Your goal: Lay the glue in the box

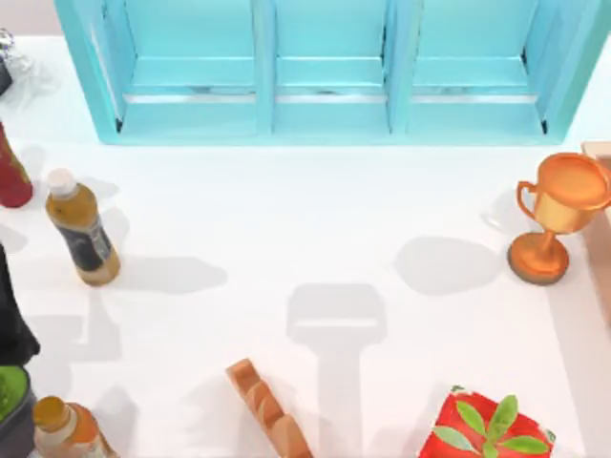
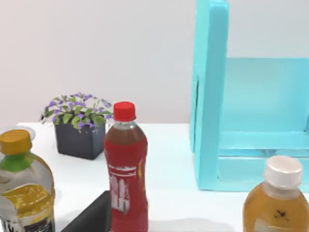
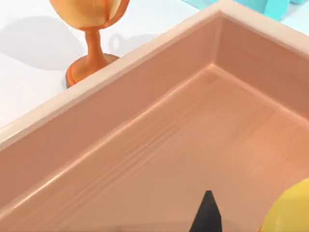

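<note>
- Our right end effector [image 3: 208,212] hangs over the box [image 3: 145,121] beside the trophy [image 3: 89,29] — finger state unclear.
- The glue [image 3: 289,210] is cut off at the frame edge.

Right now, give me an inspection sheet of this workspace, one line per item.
Surface: white table, shadows across it.
Job's things: glue, a yellow edge low over the floor of the wooden box; box sits at the table's right edge.
Clutter: trophy beside the box; amber drink bottle; red bottle; yellow-capped bottle; flower pot; bread; red planter with leaves.
Grippers: right gripper, a dark fingertip over the box floor by the glue; left arm parked at the table's left.
Cables: nothing seen.
Surroundings: turquoise shelf unit at the back; plain wall behind.
</note>
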Controlling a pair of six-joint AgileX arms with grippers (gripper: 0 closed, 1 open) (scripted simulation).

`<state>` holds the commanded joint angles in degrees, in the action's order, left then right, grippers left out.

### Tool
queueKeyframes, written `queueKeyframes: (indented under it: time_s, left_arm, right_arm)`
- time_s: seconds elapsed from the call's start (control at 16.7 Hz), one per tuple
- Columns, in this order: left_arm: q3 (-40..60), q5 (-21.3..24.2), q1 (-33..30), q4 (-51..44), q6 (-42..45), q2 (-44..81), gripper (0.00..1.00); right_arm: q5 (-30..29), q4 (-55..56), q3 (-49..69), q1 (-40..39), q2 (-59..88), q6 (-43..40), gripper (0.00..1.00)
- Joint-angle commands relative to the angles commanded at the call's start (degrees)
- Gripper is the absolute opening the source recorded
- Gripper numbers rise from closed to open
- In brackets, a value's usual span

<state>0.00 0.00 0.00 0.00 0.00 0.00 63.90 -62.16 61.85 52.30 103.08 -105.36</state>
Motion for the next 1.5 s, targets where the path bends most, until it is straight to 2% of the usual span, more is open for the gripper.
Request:
queueKeyframes:
  time_s: [0.42,1.14,1.5]
  left_arm:
    - [0.0,0.0,0.0,0.0,0.0,0.0,1.0]
    - [0.0,0.0,0.0,0.0,0.0,0.0,1.0]
    - [0.0,0.0,0.0,0.0,0.0,0.0,1.0]
  right_arm:
    - [-0.13,2.06,-0.8,-0.78,-0.25,1.57,0.0]
    - [0.37,30.39,-10.29,-9.49,-0.38,22.59,0.0]
    - [0.45,32.38,-10.96,-10.12,-0.32,24.08,0.0]
